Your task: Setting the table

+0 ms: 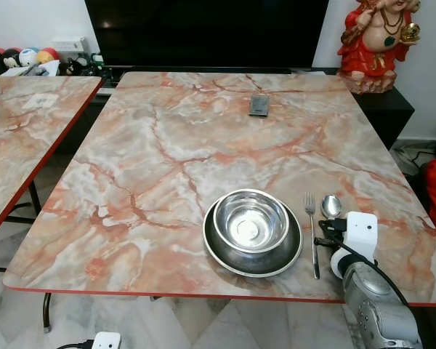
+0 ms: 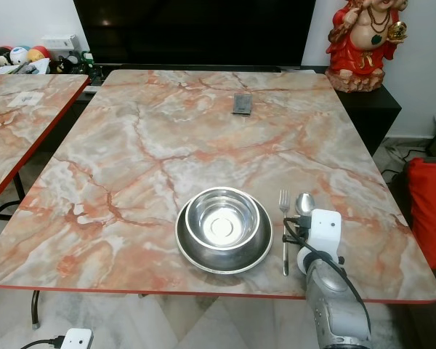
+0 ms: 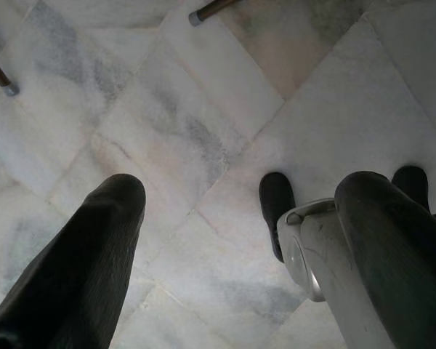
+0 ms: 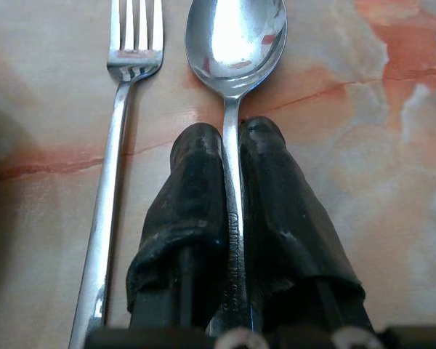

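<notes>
Marble worktop (image 1: 167, 145) stretches broad and bare toward its far edge — bowl (image 1: 251, 221) in plate (image 1: 221, 251) near the front edge. Right gripper (image 4: 231, 142) jaws pinch the shiny spoon (image 4: 236, 43) handle, just beside the fork (image 4: 123, 109). Left gripper (image 3: 240, 196) hangs over floor, jaws apart.

A steel bowl (image 1: 251, 222) sits inside a plate (image 1: 253, 251) near the marble table's (image 1: 167, 160) front edge. Just to their right lie a fork (image 1: 312, 233) and spoon (image 1: 330, 206), side by side. The right gripper (image 1: 328, 231) is over the spoon's handle.
</notes>
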`<state>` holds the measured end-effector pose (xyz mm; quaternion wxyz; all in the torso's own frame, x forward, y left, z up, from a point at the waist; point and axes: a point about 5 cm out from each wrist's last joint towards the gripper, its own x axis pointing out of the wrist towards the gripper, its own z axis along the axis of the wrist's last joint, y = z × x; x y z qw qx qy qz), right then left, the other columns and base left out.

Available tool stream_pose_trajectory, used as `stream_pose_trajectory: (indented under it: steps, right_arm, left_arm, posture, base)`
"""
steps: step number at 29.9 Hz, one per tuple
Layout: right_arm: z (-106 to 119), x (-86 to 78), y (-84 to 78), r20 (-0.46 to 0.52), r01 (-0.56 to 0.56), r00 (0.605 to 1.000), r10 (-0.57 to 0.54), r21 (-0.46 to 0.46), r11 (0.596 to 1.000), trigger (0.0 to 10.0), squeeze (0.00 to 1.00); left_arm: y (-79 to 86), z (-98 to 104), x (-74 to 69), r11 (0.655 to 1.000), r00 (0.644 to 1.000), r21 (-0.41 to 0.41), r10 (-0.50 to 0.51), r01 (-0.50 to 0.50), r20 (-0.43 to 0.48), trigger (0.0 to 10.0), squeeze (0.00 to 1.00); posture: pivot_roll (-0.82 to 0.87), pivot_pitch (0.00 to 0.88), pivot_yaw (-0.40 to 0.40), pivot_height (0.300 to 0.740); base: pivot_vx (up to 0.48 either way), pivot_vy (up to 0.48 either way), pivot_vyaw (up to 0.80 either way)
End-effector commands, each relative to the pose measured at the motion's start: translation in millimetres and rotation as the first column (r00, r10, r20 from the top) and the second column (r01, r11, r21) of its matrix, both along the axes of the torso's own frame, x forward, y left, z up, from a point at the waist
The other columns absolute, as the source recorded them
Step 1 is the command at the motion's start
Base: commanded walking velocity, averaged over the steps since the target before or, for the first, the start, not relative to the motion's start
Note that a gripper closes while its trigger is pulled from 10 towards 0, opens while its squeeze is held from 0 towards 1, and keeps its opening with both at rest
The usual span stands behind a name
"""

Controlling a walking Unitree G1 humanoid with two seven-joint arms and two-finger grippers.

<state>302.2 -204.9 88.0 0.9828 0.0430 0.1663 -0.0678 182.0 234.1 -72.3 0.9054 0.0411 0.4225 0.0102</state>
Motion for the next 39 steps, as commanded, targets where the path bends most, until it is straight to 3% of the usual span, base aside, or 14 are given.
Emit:
stream_pose_trajectory:
  steps: [1,5,6,7,8,39]
  right_arm:
    - [-1.5,-1.9,2.9,-0.009,-0.012,1.000,0.012,0.015,1.000,10.0,0.00]
    - [-1.9,-1.6,3.5,-0.011,-0.013,1.000,0.013,0.019,1.000,10.0,0.00]
    - [-2.0,-1.5,3.6,-0.011,-0.014,1.000,0.014,0.020,1.000,10.0,0.10]
    - [-2.0,-1.5,3.6,-0.011,-0.014,1.000,0.014,0.020,1.000,10.0,0.10]
    - [-2.4,-1.0,4.2,-0.012,-0.015,1.000,0.015,0.021,1.000,10.0,0.20]
    - [-4.2,0.1,8.3,-0.022,-0.033,0.999,0.033,0.015,0.999,10.0,0.22]
  left_arm:
    - [2.7,-3.1,-6.9,1.000,1.000,0.002,0.002,-0.002,-0.031,10.0,0.00]
    - [3.0,-3.0,-6.8,1.000,1.000,0.003,0.001,-0.001,-0.031,10.0,0.00]
    - [3.0,-2.9,-6.8,1.000,1.000,0.003,0.001,-0.001,-0.031,10.0,0.00]
    - [3.0,-2.9,-6.8,1.000,1.000,0.003,0.001,-0.001,-0.031,10.0,0.00]
    - [3.0,-2.8,-6.5,1.000,1.000,0.003,0.000,0.000,-0.031,10.0,0.00]
    - [2.8,-3.2,-7.4,1.000,1.000,0.004,0.001,-0.001,-0.031,10.0,0.00]
  posture:
    - [-0.02,0.128,0.017,0.740]
    - [-0.02,0.128,0.018,0.740]
    - [-0.02,0.128,0.018,0.740]
    - [-0.02,0.128,0.018,0.740]
    - [-0.02,0.127,0.018,0.740]
    - [-0.02,0.117,0.015,0.740]
  base:
    - [0.000,0.000,0.00]
    - [0.000,0.000,0.00]
    - [0.000,0.000,0.00]
    - [0.000,0.000,0.00]
    - [0.000,0.000,0.00]
    - [0.000,0.000,0.00]
